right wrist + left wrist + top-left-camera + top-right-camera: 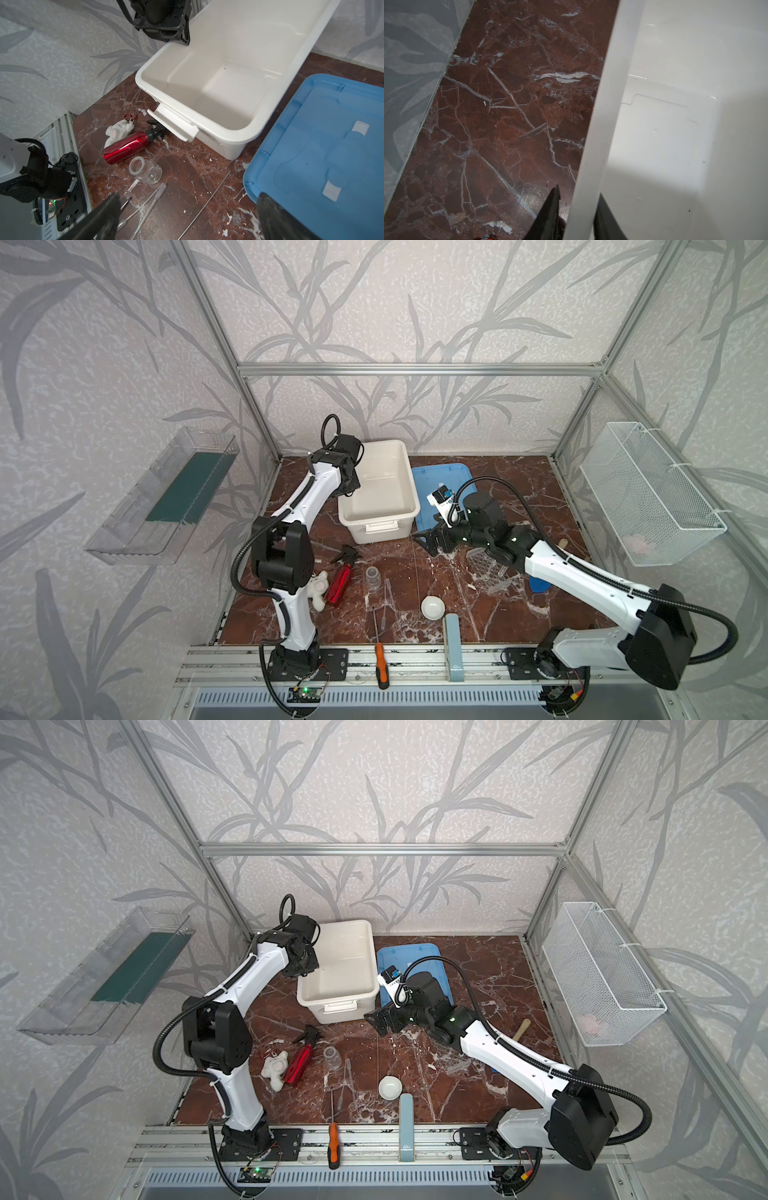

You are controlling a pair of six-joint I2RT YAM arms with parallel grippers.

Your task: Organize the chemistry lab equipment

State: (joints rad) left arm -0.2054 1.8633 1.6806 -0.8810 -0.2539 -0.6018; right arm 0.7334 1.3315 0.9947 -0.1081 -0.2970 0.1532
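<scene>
My left gripper [579,192] straddles the left rim of the white bin [608,104], one finger outside and one inside, shut on that rim; in a top view it sits at the bin's left wall [351,489]. My right gripper [188,199] hangs open and empty over the table's middle [428,541]. A small glass jar [372,576] [145,170], thin droppers [388,593] [145,203] and a white dish [432,607] lie in front. The clear tube rack [486,568] and a clear tube [500,586] lie partly under my right arm.
A blue lid [440,477] lies right of the bin. A red spray bottle [338,585], a white plush toy [319,589], a thin metal rod [205,203] and an orange-handled screwdriver [380,664] lie near the front. A wire basket [648,493] hangs on the right wall.
</scene>
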